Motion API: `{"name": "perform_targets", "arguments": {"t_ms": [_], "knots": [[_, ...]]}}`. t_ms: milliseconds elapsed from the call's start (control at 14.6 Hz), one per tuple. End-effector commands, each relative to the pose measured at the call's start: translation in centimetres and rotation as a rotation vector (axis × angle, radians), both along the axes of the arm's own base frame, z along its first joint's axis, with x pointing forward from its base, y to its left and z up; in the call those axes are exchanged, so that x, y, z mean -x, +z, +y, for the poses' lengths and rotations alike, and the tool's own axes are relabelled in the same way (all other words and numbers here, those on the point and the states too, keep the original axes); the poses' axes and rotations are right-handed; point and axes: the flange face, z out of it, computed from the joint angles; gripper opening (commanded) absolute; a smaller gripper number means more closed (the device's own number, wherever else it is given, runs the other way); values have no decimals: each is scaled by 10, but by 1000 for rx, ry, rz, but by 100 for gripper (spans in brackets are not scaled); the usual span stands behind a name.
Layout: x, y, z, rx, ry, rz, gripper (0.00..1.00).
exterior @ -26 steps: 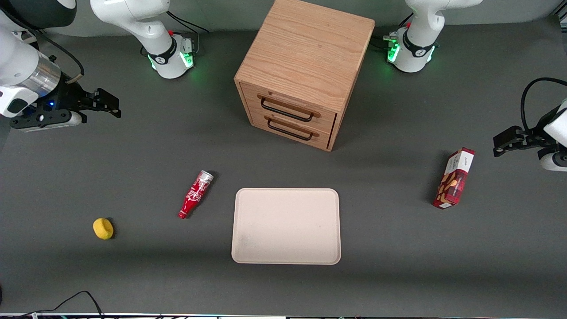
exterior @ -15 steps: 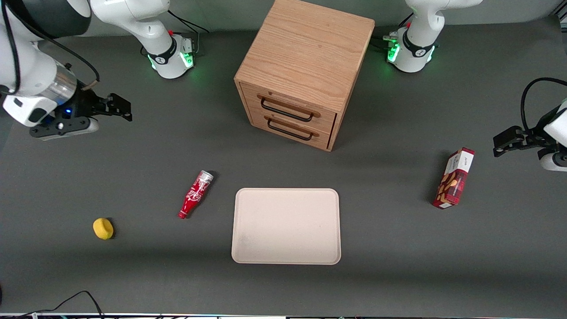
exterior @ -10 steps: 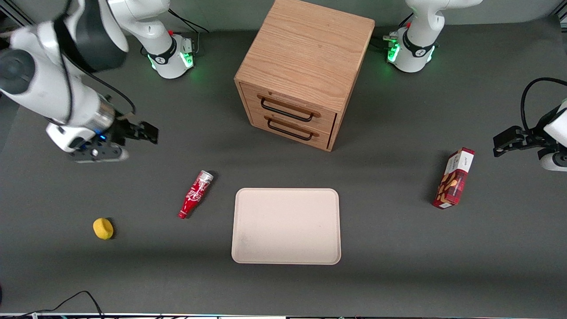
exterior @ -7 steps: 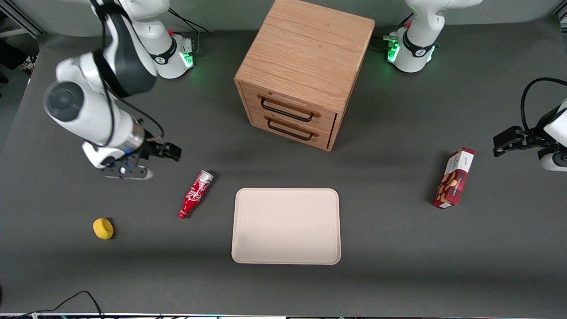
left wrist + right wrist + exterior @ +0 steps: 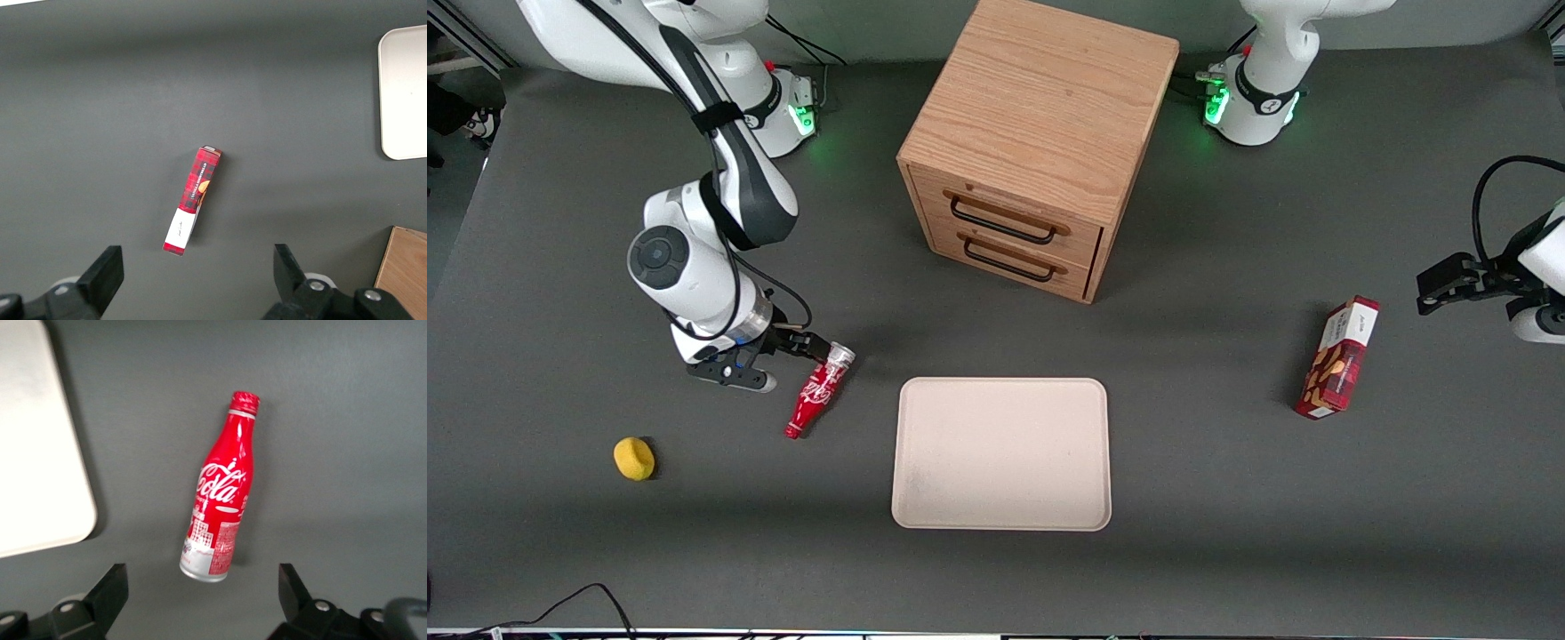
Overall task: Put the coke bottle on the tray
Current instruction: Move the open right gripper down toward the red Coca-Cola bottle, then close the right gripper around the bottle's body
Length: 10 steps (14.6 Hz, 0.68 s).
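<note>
The coke bottle [image 5: 818, 392] is small and red with white script and a silver base. It lies on its side on the dark table beside the beige tray [image 5: 1001, 452], neck toward the front camera. The right wrist view shows the bottle [image 5: 221, 491] and a corner of the tray [image 5: 40, 467]. My gripper [image 5: 811, 346] is open and empty, still well above the bottle's silver base end. In the right wrist view the gripper [image 5: 203, 595] has its two fingers spread wide on either side of the base, apart from it.
A wooden two-drawer cabinet [image 5: 1036, 133] stands farther from the front camera than the tray. A yellow round object [image 5: 634, 459] lies toward the working arm's end. A red and white snack box [image 5: 1339, 358] lies toward the parked arm's end and also shows in the left wrist view [image 5: 193, 199].
My gripper has swept in from the table's edge at the working arm's end and come down toward the front camera to well above the bottle's base. The bottle and tray have not moved.
</note>
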Motion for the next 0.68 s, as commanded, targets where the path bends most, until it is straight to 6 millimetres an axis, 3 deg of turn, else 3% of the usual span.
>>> {"name": "perform_targets", "arguments": {"t_ms": [0, 411, 616], "knots": [[-3, -27, 1, -7, -52, -18, 100], [-3, -80, -1, 59, -73, -28, 100], [-5, -96, 0, 57, -102, -37, 100]]}}
